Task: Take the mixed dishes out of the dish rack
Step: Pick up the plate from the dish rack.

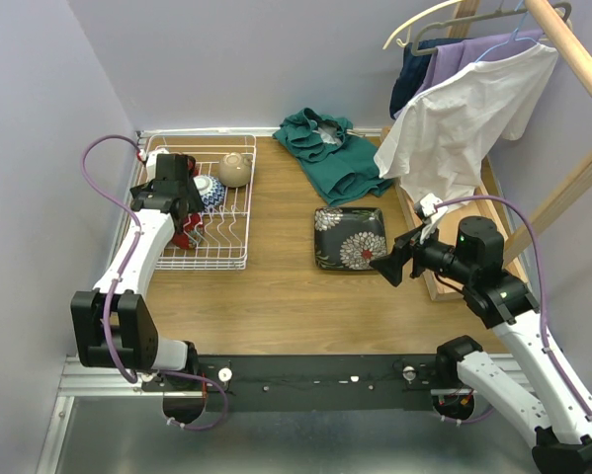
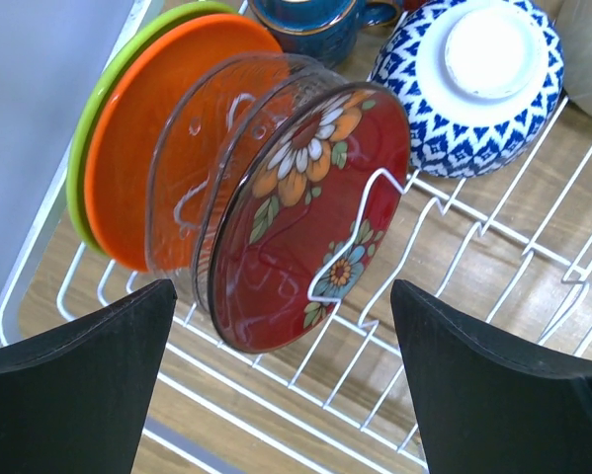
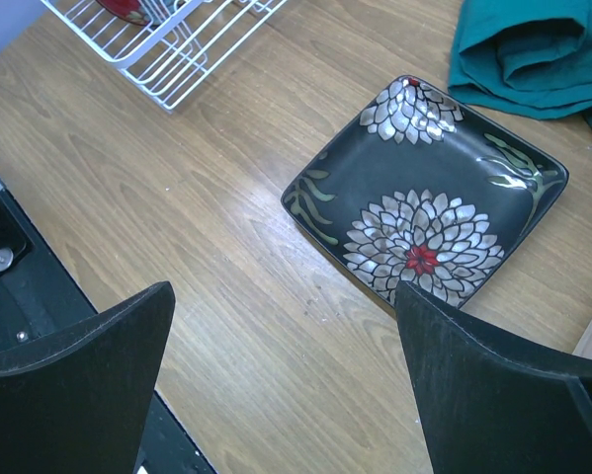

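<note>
Nearest my left wrist lens: left gripper (image 2: 281, 296), jaws spread wide and holding nothing, poised above the upright plates at the near end of the dish rack (image 2: 454, 267).

Rack contents, as I logged them:
- red floral dish (image 2: 310, 217), on edge between the tines, directly under the open jaws; no contact that I could see.
- clear glass plate (image 2: 192, 188), on edge, just behind the red one.
- orange plate (image 2: 127, 148), on edge behind the glass.
- lime-green plate (image 2: 83, 148), last in the row, against the rack's side; only its rim showed.
- dark-blue mug (image 2: 310, 25), at the far end of the row, partly cut off by the frame.
- blue-white bowl (image 2: 468, 84), upside down on the wires, beside the mug.
- beige bowl (image 1: 235, 169), in the far corner of the rack.

Out of the rack:
- black square floral plate (image 3: 424, 197), flat on the table (image 3: 226, 247), well apart from the rack, near a teal cloth (image 3: 533, 49).

Right gripper (image 3: 281, 296): jaws wide apart, empty, raised over the table beside the black plate.

Progress, in my judgement: early. One dish was unloaded and at least seven were left in the rack. The red floral dish looked like the next pick. It would call for a careful closing on its rim, since the glass plate sat close behind.
</note>
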